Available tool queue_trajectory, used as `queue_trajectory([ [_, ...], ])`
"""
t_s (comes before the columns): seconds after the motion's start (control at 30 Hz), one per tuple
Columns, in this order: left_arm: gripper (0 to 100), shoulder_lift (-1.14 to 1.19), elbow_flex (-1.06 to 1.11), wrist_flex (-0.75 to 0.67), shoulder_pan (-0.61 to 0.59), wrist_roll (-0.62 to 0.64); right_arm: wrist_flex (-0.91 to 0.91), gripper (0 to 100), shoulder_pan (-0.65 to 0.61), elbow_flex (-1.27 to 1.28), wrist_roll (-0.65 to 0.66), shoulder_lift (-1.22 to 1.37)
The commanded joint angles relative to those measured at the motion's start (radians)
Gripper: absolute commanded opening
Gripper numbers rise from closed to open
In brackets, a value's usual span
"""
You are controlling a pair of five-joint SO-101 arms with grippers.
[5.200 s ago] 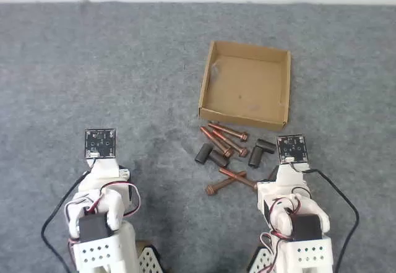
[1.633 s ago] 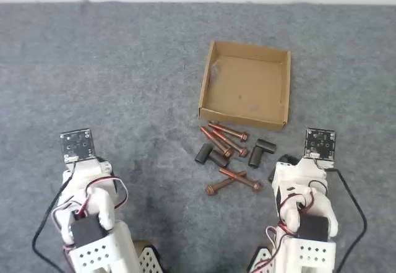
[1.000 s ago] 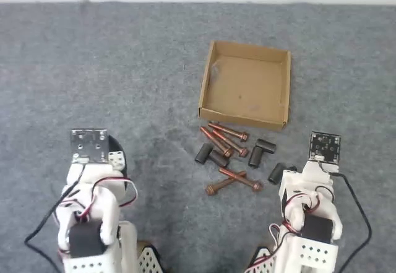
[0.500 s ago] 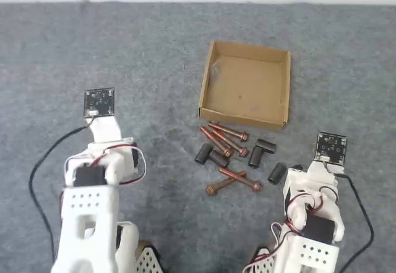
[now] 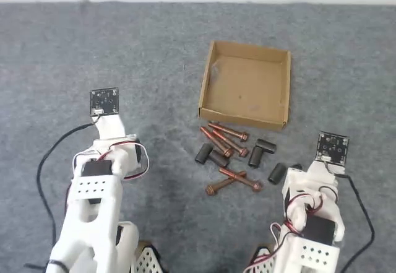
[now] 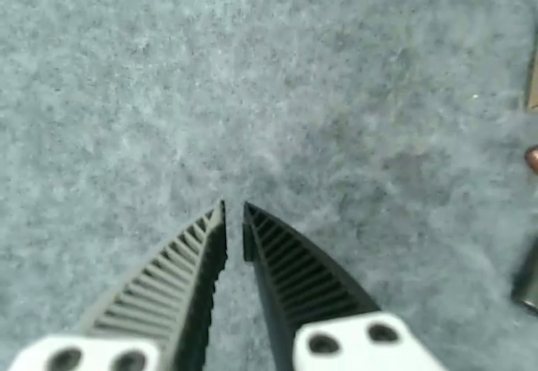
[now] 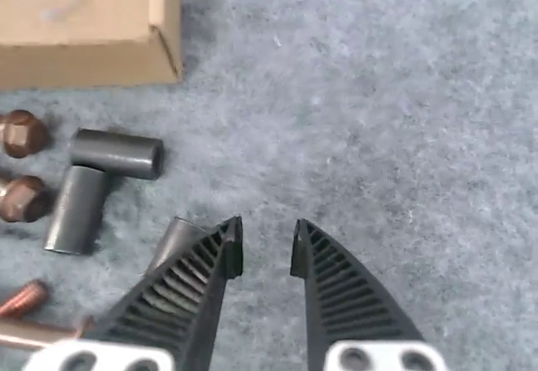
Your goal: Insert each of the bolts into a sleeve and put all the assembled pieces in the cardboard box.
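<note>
Several copper bolts (image 5: 226, 132) and several black sleeves (image 5: 255, 156) lie loose on the grey carpet just in front of the cardboard box (image 5: 246, 84), which holds nothing. My right gripper (image 7: 266, 249) is open and holds nothing, low over the carpet at the right end of the pile. One sleeve (image 7: 175, 238) lies partly behind one of its fingers (image 7: 220, 262), and two more sleeves (image 7: 115, 152) form an L nearer the box (image 7: 84, 18). My left gripper (image 6: 233, 212) is shut over bare carpet, left of the pile, with a bolt tip (image 6: 532, 159) off to one side.
Two of the bolts (image 5: 232, 180) lie crossed nearest the arms. The left arm's base (image 5: 93, 223) and the right arm's base (image 5: 309, 236) stand at the near edge. Open carpet stretches left of the box and behind it.
The left arm has stretched away from its base, its wrist now farther out over the carpet. The right wrist has shifted slightly rightward, uncovering the nearest sleeve.
</note>
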Motion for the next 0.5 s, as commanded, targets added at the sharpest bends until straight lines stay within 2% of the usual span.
queue_trajectory([
  [0.0, 4, -0.005, -0.005, -0.023, 0.005, 0.011, 0.008, 9.4, -0.047, -0.080, -0.014, 0.008],
  [0.13, 4, -0.003, -0.007, -0.021, 0.005, 0.011, 0.002, 9.5, -0.067, -0.161, -0.014, 0.170],
  [0.47, 4, -0.003, -0.008, -0.025, 0.006, 0.012, -0.028, 9.5, -0.070, -0.552, -0.017, 0.843],
])
